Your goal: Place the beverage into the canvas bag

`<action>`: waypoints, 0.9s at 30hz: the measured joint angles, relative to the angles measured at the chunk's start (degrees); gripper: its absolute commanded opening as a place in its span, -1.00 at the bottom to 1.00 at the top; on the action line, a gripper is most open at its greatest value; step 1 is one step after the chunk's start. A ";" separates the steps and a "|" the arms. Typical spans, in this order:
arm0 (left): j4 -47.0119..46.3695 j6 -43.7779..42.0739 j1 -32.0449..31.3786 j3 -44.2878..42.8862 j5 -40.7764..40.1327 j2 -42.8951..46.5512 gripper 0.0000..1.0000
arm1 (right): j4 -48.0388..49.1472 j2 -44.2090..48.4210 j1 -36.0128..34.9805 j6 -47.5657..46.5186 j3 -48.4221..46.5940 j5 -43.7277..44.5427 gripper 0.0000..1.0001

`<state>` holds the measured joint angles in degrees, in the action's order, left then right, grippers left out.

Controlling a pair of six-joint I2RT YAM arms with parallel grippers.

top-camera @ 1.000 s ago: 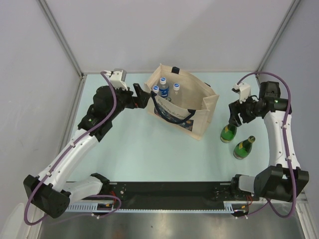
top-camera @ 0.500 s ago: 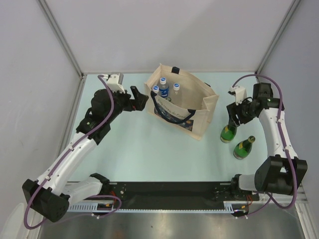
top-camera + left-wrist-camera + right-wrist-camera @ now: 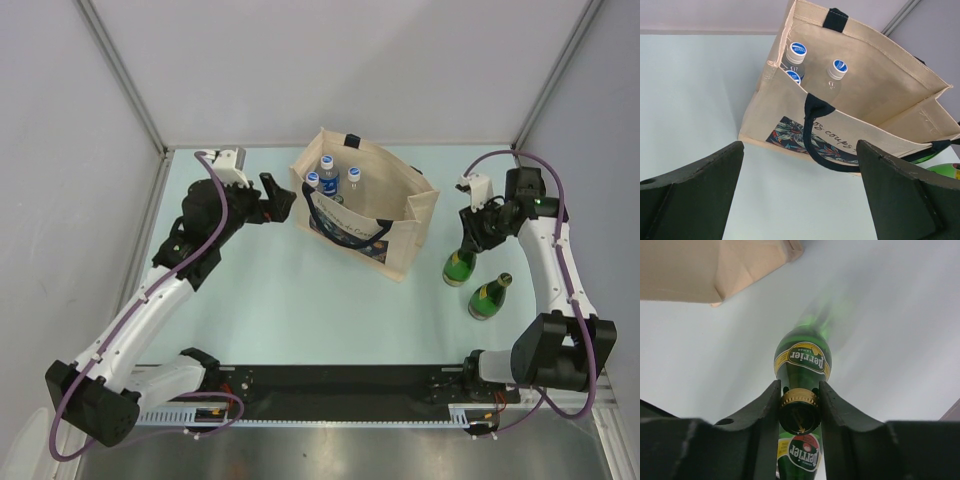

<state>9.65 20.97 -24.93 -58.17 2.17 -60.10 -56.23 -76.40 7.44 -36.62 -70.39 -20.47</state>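
Note:
The canvas bag (image 3: 402, 232) stands open mid-table, beige with navy handles and a dark printed panel; in the left wrist view the canvas bag (image 3: 880, 85) shows three clear water bottles (image 3: 836, 73) inside. A green Perrier bottle (image 3: 458, 266) stands upright just right of the bag. My right gripper (image 3: 467, 238) comes down over it, both fingers pressed against the gold cap of the green bottle (image 3: 802, 357), with the right gripper (image 3: 800, 401) shut on the neck. My left gripper (image 3: 283, 199) hovers open just left of the bag; the left gripper (image 3: 800, 195) holds nothing.
A second green bottle (image 3: 487, 297) stands right of and nearer than the held one. Grey walls enclose the pale table on three sides, and a black rail (image 3: 340, 385) runs along the near edge.
The right gripper's jaws have closed in on the green bottle's neck. The left arm drew back slightly from the bag's left side and stayed open.

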 measured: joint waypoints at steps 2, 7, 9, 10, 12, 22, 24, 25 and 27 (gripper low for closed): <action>-0.02 0.00 0.00 0.11 0.00 0.00 0.99 | 0.00 0.00 0.02 -0.42 0.00 -0.02 -0.97; -0.13 0.00 0.04 0.13 0.44 0.00 0.99 | -2.01 -0.35 0.37 -1.18 -1.09 -0.13 -1.00; -0.11 0.00 0.11 0.13 0.90 -0.02 0.99 | -4.04 -0.92 1.16 -1.40 -2.82 -0.79 -1.00; -0.13 0.00 0.15 0.13 1.07 -0.02 1.00 | -5.29 -1.40 1.73 -1.42 -4.42 -1.18 -1.00; -0.13 0.00 0.24 0.13 1.25 -0.04 0.99 | -7.19 -2.19 2.67 -1.49 -8.41 -1.73 -1.00; -0.17 0.00 1.22 0.13 2.29 -0.59 0.99 | -9.84 -5.62 3.37 0.48 -34.91 -4.66 -1.00; -0.15 0.00 1.36 0.13 2.54 -0.87 0.99 | -10.05 -7.65 2.95 1.31 -40.74 -5.20 -1.00; -0.17 0.00 1.40 0.13 2.62 -1.05 0.99 | -9.99 -8.90 2.58 1.97 -43.87 -5.53 -1.00; -0.20 0.00 1.51 0.11 2.78 -1.44 0.99 | -10.38 -11.67 1.70 2.89 -50.25 -5.66 -1.00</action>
<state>9.45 20.97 -23.42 -58.06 4.95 -61.54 -66.61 -88.07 9.15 -33.74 -120.64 -26.13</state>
